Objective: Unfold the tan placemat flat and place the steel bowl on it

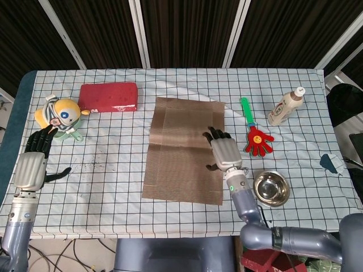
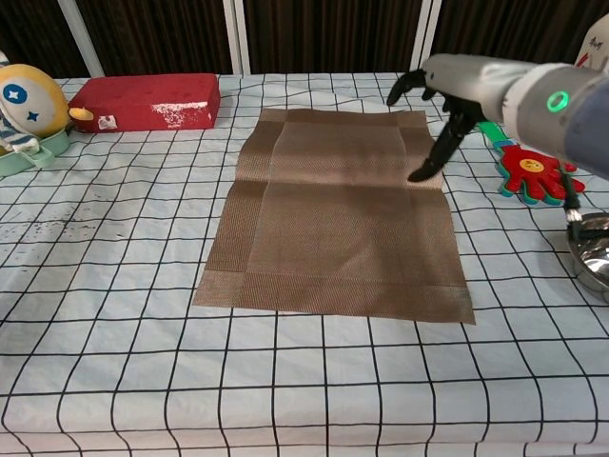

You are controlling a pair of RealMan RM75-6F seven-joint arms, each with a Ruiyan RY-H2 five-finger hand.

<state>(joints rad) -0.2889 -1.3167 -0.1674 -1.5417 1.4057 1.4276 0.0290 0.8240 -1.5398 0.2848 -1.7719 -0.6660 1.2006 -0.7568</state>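
The tan placemat [image 1: 182, 148] lies spread out on the checked tablecloth, with a slight crease ridge across its middle [image 2: 333, 186]. My right hand [image 1: 223, 151] hovers over the mat's right edge with its fingers apart and nothing in it. In the chest view the right hand [image 2: 455, 88] has one fingertip [image 2: 419, 175] pointing down at the mat's edge near the crease. The steel bowl [image 1: 271, 188] stands on the cloth right of the mat, close to the front edge, and shows partly in the chest view [image 2: 592, 252]. My left hand [image 1: 34, 160] rests open at the far left.
A red block [image 1: 108, 96] lies behind the mat on the left, with a yellow doll [image 1: 59, 115] beside it. A red hand-shaped clapper with a green handle [image 1: 255, 134] and a bottle [image 1: 285, 106] lie right of the mat. A teal object [image 1: 330, 162] sits at the right table edge.
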